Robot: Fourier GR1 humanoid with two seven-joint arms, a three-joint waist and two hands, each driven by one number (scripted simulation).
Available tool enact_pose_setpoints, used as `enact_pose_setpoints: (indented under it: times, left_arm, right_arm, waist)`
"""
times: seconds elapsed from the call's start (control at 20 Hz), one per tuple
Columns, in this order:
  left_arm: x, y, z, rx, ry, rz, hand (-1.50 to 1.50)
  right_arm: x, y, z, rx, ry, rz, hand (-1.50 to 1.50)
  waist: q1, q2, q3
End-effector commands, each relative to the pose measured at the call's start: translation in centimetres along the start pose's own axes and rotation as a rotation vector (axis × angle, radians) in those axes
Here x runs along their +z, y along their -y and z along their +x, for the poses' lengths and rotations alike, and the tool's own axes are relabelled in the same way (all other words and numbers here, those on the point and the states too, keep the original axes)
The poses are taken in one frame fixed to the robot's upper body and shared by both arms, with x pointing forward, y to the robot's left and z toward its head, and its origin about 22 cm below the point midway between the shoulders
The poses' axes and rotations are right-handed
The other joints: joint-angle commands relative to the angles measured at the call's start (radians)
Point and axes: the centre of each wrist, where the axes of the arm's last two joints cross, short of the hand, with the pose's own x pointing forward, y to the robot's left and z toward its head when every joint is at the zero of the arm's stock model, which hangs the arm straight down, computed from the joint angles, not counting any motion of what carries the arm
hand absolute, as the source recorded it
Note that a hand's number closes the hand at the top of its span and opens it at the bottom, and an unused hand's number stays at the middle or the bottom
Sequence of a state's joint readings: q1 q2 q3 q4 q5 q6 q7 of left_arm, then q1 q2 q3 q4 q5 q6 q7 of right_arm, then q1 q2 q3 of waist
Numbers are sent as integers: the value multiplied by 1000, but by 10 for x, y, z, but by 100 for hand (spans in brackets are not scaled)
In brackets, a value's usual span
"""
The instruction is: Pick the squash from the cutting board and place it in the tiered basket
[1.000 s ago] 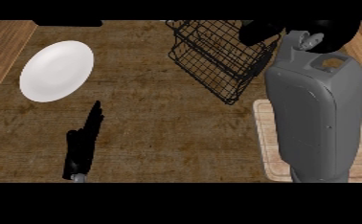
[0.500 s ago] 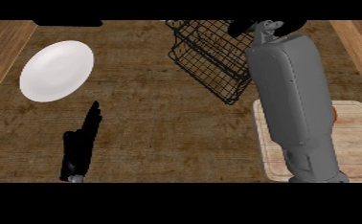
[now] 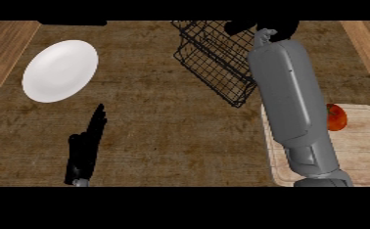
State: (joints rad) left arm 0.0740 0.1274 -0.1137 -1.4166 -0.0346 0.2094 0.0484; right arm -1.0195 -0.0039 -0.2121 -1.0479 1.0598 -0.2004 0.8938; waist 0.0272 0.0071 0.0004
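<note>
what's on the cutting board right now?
An orange-red item sits on the cutting board, partly hidden by the right forearm, which also covers the board's left part.

Single head cam, steep downward look at counter (image 3: 166,125), forearms entering from bottom edge.

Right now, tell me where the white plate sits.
In the head view, the white plate lies at the counter's left, above the resting left hand and well left of the wire basket.

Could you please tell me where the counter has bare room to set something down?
Bare wood lies between the white round plate and the black wire tiered basket, and below that basket. The right is crowded: the light wooden cutting board holds a red-orange item beside the forearm.
</note>
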Motion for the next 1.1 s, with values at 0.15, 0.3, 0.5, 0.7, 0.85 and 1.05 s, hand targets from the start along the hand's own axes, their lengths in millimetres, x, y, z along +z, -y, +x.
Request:
enact_pose_setpoints:
  times: [0.15, 0.3, 0.5, 0.7, 0.85, 1.05]
  left_arm:
    - [-2, 7, -3, -12, 0, -1, 0]
    - [0, 1, -8, 2, 4, -2, 0]
    - [-5, -6, -4, 6, 36, 17, 0]
    - [-3, 0, -18, 4, -25, 25, 0]
    - [5, -2, -20, 19, -42, 37, 0]
    - [17, -7, -20, 29, -59, 57, 0]
  right_arm:
    - [-9, -8, -4, -316, -5, 11, -150]
    - [-8, 4, 2, -463, 22, -29, -150]
    - [-9, 1, -3, -500, 83, -182, -150]
    - [-17, 43, -30, -519, 34, -375, -150]
    - [-10, 62, -41, -551, -60, -452, -150]
    - [2, 118, -80, -574, -89, -503, -150]
  waist:
    - [2, 1, 0]
    - [-2, -1, 0]
    - [-13, -3, -1]
    - [-59, -17, -1]
    - [-67, -24, -2]
    - [-87, -31, -1]
